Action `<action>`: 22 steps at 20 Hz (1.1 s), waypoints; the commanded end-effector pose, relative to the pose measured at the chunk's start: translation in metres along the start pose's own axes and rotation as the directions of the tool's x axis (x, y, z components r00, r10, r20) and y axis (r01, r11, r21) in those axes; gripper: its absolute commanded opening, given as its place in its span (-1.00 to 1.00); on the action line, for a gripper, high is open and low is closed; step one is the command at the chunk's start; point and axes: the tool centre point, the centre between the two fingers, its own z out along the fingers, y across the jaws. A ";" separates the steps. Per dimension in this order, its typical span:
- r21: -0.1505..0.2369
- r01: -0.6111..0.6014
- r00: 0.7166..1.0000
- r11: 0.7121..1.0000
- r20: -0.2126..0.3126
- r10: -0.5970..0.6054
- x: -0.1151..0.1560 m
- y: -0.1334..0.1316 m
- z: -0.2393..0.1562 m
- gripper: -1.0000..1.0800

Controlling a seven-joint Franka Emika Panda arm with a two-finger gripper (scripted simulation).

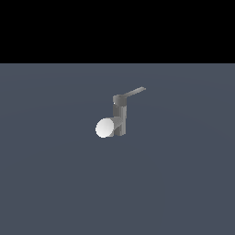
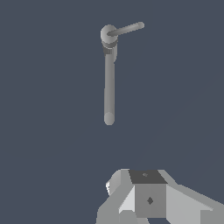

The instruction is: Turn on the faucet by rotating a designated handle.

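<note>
Handle's sitting way out ahead of the gripper, nothing touching yet

In the exterior view the faucet (image 1: 119,117) stands mid-floor, white-faced spout aimed at about 8 o'clock and the handle (image 1: 133,93) poking off the top cap toward 2 o'clock; no arm shows there at all. From the wrist view the gripper (image 2: 146,199) is well apart from the faucet (image 2: 109,83), and the handle (image 2: 127,29) is a thin bar running out sideways from the cap. Only the gripper's body shows, so I can't tell if the fingers are spread or pressed together. I'd guess it has to come in across that bar's long axis, near the free tip.
</note>
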 end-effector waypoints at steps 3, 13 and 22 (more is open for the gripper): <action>0.032 -0.080 0.997 0.996 0.006 0.080 0.022 -0.002 0.006 -1.00; 0.101 -0.357 0.934 0.929 0.049 0.354 0.096 -0.004 0.035 -1.00; 0.113 -0.612 0.790 0.782 0.093 0.605 0.163 0.000 0.077 -1.00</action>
